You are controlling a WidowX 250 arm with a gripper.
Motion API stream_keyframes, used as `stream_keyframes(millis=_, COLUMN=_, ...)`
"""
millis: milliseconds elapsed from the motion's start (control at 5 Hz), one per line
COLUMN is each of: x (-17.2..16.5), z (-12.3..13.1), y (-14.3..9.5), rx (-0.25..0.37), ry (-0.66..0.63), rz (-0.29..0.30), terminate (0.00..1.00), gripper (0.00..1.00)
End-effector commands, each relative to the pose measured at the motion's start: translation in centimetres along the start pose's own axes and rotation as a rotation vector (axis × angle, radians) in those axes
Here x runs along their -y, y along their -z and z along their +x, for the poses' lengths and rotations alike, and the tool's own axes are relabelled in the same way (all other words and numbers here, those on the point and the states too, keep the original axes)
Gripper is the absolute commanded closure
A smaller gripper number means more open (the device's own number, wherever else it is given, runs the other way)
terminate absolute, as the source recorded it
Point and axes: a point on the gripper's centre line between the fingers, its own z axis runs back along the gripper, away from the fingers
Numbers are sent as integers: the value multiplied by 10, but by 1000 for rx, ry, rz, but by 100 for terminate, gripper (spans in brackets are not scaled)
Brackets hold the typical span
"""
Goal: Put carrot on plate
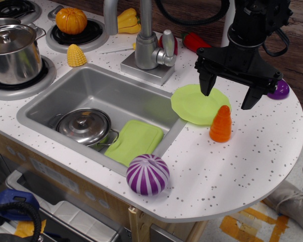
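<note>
The gripper (230,94) hangs above the counter (252,156) with its two black fingers (207,83) spread wide, nothing between them. Just below it and a touch toward the front edge, the carrot (220,124) stands upright on its base (orange, ridged, point up), right beside the near rim of the plate (194,103); whether the two touch is hard to tell. The plate lies under the gripper's left-hand finger, overhanging the sink (86,91) edge. Further out front sits a purple striped ball (148,174). Behind the right-hand finger, a purple object (280,91) peeks out.
</note>
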Motion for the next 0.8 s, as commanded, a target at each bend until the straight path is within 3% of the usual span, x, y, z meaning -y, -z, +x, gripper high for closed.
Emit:
stream_keyframes(millis=0, x=0, z=0, y=0, rx=0, ry=0, rz=0, terminate=0, gripper=0)
stream_keyframes(millis=600, x=-4, z=0, y=31, rx=24, ry=-41, rz=-83, terminate=0, gripper=0)
